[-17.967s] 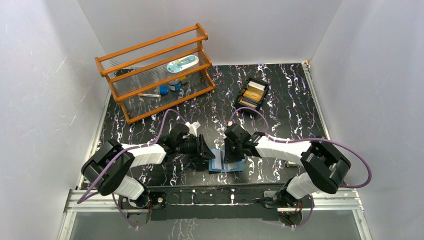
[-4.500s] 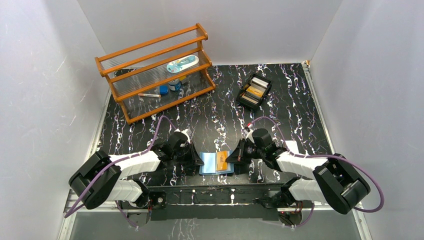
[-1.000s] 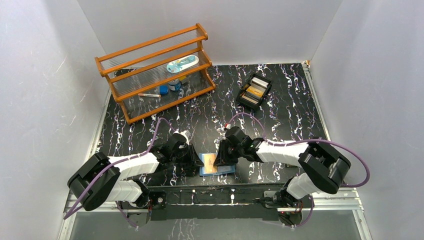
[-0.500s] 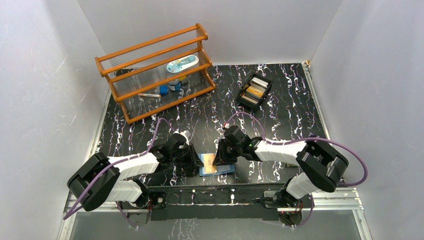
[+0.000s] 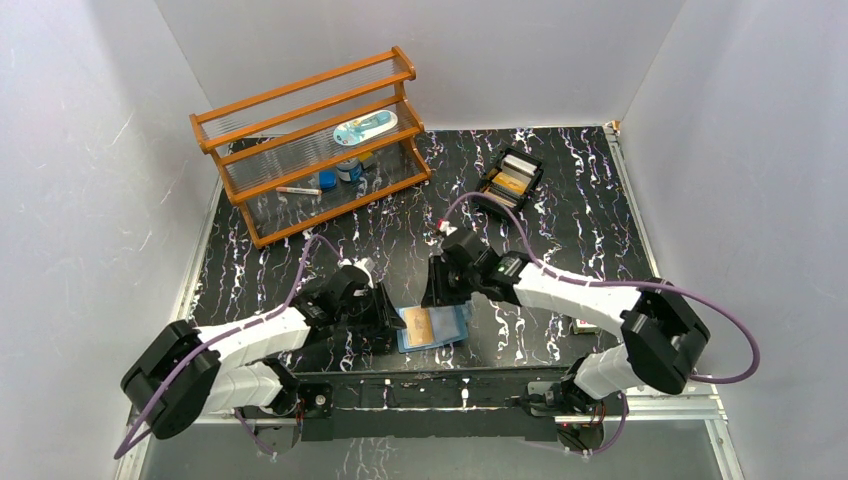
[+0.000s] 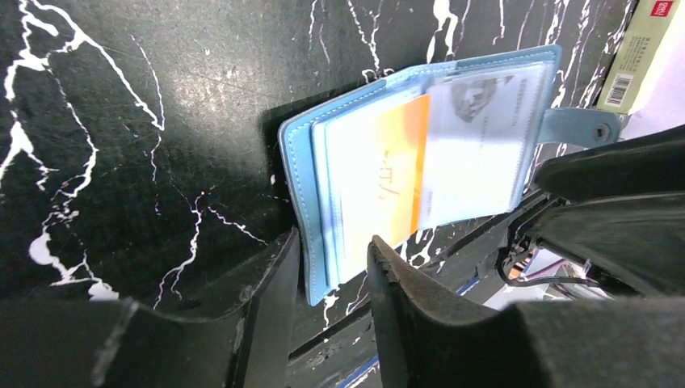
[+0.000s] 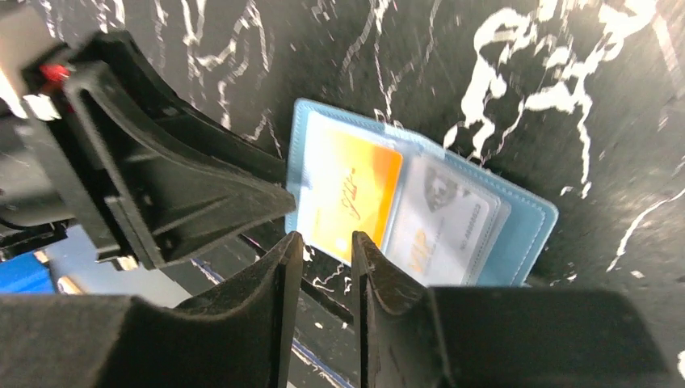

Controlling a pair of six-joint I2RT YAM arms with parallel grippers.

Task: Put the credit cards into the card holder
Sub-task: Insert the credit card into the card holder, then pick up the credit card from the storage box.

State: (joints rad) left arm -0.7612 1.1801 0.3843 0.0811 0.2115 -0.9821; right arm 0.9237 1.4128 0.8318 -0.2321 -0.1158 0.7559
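The blue card holder [image 5: 452, 325] lies open on the table near the front edge. An orange credit card [image 7: 349, 198] sits in its clear left sleeve, and a pale card [image 7: 443, 222] sits in the sleeve beside it. My left gripper [image 5: 391, 322] is low at the holder's left edge. In the left wrist view the left gripper [image 6: 331, 242] is open, and the holder's left edge [image 6: 296, 166] lies loose between its fingertips. My right gripper [image 5: 437, 291] hovers above the holder's far side. It is open by a narrow gap [image 7: 325, 238] with nothing in it.
A black tray [image 5: 511, 183] holding more cards stands at the back right. A wooden shelf [image 5: 310, 140] with small items stands at the back left. A pale box [image 6: 646, 48] with a barcode lies well to the right of the holder. The table's front rail [image 5: 430, 385] runs close below it.
My right gripper has risen and drawn back from the holder, leaving the orange card in the sleeve. The left jaws are still open at the holder's edge.
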